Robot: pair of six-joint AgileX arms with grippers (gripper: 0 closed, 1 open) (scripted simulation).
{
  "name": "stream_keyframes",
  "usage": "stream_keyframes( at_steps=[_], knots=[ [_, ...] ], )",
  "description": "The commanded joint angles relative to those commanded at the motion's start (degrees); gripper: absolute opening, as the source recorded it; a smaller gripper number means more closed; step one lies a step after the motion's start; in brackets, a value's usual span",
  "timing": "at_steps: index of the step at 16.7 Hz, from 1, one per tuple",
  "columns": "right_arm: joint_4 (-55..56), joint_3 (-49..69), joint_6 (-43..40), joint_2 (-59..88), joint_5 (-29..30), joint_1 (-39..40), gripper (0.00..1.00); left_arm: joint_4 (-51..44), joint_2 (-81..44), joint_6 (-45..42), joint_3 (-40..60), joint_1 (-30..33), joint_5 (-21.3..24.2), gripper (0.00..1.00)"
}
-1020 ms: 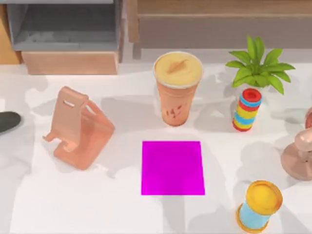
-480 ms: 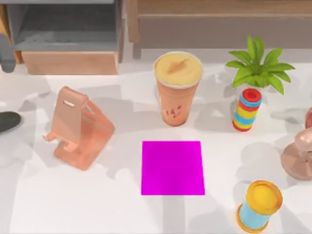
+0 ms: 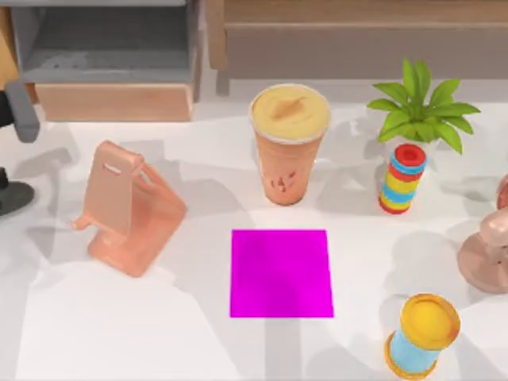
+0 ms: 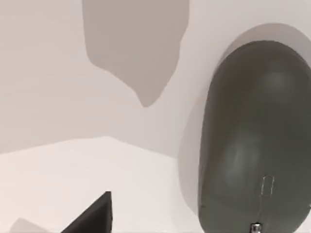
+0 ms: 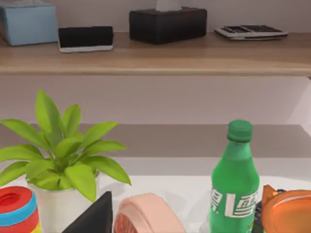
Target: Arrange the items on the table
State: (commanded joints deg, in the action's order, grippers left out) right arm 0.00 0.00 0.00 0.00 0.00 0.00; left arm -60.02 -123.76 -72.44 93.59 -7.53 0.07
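- Top view first: the computer mouse (image 3: 14, 198) is seen at the nine o'clock edge of the counter (image 3: 119, 333), partly cut off, with the left arm (image 3: 17, 107) reaching in just above it, toward ten o'clock.
- Left wrist view: the mouse (image 4: 255, 141) is caught close below the camera, lying flat on the white counter, its long axis running roughly along the camera's line of sight.
- One dark fingertip (image 4: 95, 216) of the left hand is seen beside the mouse and clear of it; nothing is held, and how wide the hand stands cannot be told.
- The drink cup (image 3: 290, 143) is placed upright at twelve o'clock from the magenta pad (image 3: 281, 273), untouched; the peach phone stand (image 3: 127, 208) is set at nine o'clock from that pad.
- Judged from this, the mouse is the left arm's job: it lies right under that hand, far from the right side.
- A grip across the narrow width, square to the long axis, would seem called for.
- Right hand: parked at the three o'clock side near the plant (image 5: 63, 150); its spread cannot be told.
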Motion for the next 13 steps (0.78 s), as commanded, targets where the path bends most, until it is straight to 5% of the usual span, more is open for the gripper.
stream_keyframes(
  at_steps=[8, 13],
  knots=[
    [0.0, 0.0, 0.0, 0.0, 0.0, 0.0, 1.0, 8.2, -2.74, -0.1, -5.79, -0.01, 0.03, 1.0],
    [0.0, 0.0, 0.0, 0.0, 0.0, 0.0, 1.0, 8.2, -2.74, -0.1, -5.79, -0.01, 0.03, 0.62]
  ],
)
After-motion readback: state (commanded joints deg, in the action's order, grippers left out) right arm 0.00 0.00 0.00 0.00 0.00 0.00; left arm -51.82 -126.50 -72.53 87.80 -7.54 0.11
